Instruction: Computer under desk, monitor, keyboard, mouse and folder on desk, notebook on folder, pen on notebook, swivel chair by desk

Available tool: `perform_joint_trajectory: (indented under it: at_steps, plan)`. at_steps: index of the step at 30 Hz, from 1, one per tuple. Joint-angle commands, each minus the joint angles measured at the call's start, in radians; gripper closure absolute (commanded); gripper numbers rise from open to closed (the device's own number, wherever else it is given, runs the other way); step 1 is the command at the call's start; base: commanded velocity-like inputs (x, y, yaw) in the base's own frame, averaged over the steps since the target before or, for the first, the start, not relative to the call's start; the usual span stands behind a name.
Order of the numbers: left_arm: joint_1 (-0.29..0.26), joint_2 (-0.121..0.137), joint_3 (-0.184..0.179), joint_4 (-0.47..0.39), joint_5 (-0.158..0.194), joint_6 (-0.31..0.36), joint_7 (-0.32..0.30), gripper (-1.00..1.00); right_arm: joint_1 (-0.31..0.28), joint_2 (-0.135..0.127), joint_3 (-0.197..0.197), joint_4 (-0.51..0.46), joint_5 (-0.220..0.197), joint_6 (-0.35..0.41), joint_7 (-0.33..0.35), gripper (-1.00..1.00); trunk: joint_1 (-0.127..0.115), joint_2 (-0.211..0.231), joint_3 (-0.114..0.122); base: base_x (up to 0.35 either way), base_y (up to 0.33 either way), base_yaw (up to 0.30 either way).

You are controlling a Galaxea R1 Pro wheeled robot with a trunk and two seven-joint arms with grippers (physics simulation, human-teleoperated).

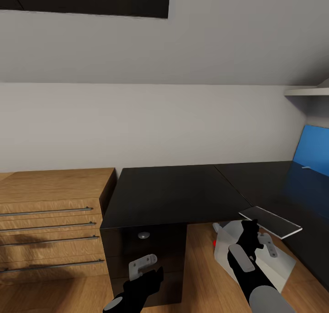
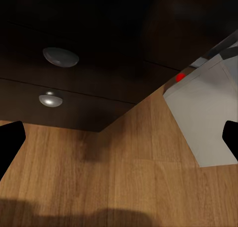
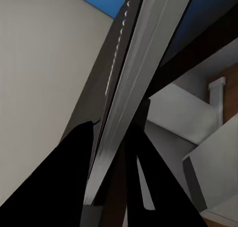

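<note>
The black desk [image 1: 183, 194] runs in an L from the middle to the right, and its top is bare here. My right gripper [image 1: 252, 226] is shut on the keyboard [image 1: 273, 221], a thin flat slab held just off the desk's front edge. In the right wrist view the keyboard [image 3: 124, 88] sits edge-on between the black fingers [image 3: 69, 182]. The light grey computer [image 1: 279, 265] with a red spot stands on the floor under the desk, below that hand. My left gripper [image 1: 145, 263] is open and low in front of the desk's black drawers [image 1: 137, 247], holding nothing. The computer [image 2: 203, 117] also appears in the left wrist view.
A wooden drawer chest [image 1: 50, 212] with long metal handles stands left of the desk. Round silver knobs [image 2: 60, 56] mark the black drawers. A blue upright panel [image 1: 314, 146] rises at the far right under a white shelf [image 1: 307, 91]. Wood plank floor [image 2: 114, 177] lies beneath.
</note>
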Motion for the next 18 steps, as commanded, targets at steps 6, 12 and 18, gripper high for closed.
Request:
perform_joint_trajectory:
  at_steps: [6,12,18]
  plan:
    - [-0.001,-0.001,-0.001,0.011,0.003,0.006,0.004,-1.00,0.000,0.001,0.003,-0.019,-0.006,0.000,-0.001,1.00,0.000,-0.001,-0.001,0.000,0.000,0.000]
    - [-0.001,-0.001,0.000,0.018,0.001,0.006,0.004,-1.00,0.002,0.001,0.003,-0.073,-0.003,0.036,-0.002,1.00,0.000,-0.001,-0.001,0.000,0.000,0.000]
    - [-0.001,-0.001,0.000,0.019,0.000,0.006,0.005,-1.00,0.023,0.000,0.002,-0.195,-0.001,0.254,-0.003,1.00,0.000,-0.001,-0.001,0.000,0.000,0.000]
